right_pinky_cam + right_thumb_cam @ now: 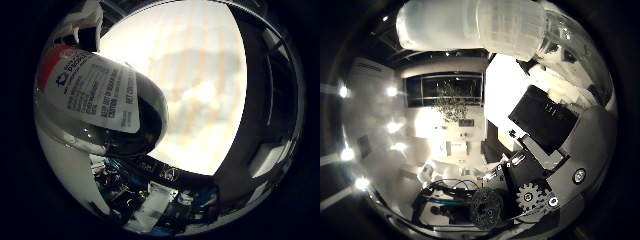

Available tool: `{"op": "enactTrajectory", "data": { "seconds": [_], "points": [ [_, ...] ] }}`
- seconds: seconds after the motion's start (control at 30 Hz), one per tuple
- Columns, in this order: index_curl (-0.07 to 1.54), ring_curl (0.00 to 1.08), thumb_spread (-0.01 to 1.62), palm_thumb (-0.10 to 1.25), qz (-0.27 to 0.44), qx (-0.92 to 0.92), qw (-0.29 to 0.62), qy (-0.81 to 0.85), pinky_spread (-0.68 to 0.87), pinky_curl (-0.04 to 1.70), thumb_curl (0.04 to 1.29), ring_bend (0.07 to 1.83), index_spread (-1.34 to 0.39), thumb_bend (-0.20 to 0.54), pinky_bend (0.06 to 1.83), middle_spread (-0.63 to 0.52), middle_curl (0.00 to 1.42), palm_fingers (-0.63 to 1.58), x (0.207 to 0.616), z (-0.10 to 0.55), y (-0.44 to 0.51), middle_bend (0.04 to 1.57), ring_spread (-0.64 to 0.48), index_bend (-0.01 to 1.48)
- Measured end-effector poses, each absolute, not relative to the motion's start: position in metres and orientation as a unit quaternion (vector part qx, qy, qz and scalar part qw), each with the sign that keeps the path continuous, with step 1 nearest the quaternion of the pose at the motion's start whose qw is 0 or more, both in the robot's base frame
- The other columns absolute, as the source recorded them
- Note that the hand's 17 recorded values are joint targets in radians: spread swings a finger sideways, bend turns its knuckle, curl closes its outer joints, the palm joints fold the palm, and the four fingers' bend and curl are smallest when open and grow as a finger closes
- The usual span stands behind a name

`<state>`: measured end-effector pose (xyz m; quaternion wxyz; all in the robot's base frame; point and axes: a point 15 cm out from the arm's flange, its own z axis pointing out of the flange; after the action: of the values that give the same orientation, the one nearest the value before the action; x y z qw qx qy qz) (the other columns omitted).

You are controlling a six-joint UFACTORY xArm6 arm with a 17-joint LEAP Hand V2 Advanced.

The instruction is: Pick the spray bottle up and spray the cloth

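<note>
Spray bottle: very close to the palm and fills a big part of the little finger side view. It is see-through, with a white label that has a red patch at one end. It lies tilted across the palm.
Cloth: not clearly in view.
Worktop: pale, with faint orange stripes, and it shows past the bottle.
Hand: white and black parts with small gears. Its fingers curl around the bottle and hold it.
</note>
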<state>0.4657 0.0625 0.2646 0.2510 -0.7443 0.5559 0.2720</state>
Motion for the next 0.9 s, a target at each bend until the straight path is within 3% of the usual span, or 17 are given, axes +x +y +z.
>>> {"op": "enactTrajectory", "data": {
  "seconds": [0.47, 0.9],
  "points": [
    [0.68, 0.54, 0.83, 1.05, 0.259, -0.856, 0.053, 0.444, -0.19, 1.1, 0.8, 1.46, -0.21, -0.017, 1.07, -0.06, 0.56, 1.22, 0.417, 0.259, 0.198, 1.33, -0.14, 1.15],
    [0.68, 0.55, 0.83, 1.04, 0.278, -0.864, -0.083, 0.411, -0.2, 1.16, 0.81, 1.45, -0.2, -0.016, 1.04, -0.06, 0.56, 1.22, 0.401, 0.254, 0.231, 1.33, -0.14, 1.15]
  ]
}}
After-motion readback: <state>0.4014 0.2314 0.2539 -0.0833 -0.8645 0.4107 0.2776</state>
